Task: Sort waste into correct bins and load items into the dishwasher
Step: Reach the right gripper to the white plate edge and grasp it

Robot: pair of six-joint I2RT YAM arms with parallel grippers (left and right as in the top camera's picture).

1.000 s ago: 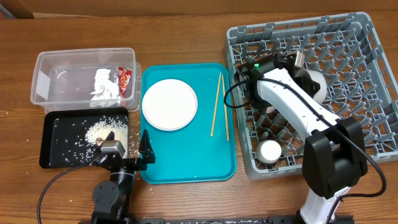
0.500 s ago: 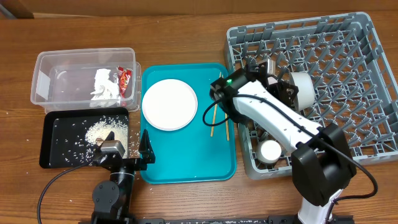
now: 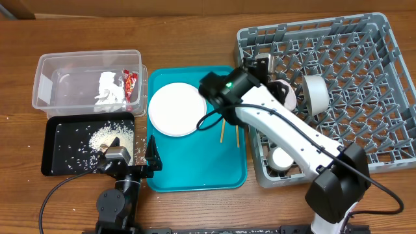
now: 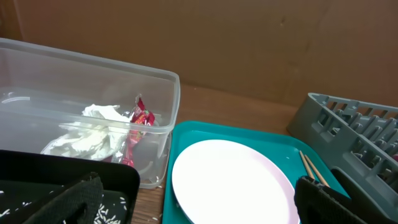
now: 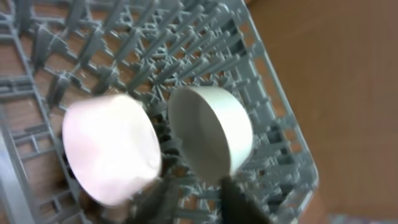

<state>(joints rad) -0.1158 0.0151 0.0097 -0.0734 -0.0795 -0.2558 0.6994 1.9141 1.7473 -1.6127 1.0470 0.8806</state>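
Pale-pink plate (image 5: 112, 155), half hidden overhead

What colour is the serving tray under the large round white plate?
Teal. The rectangular plastic serving tray shows best in the overhead view.

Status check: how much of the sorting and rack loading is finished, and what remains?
Done: napkin and red wrapper in the clear tub; rice in the black tray; pink plate, bowl and cup in the grey rack. In hand: nothing; the right pincer is nearly closed at the rack. Remaining: the white plate and chopsticks on the teal tray.
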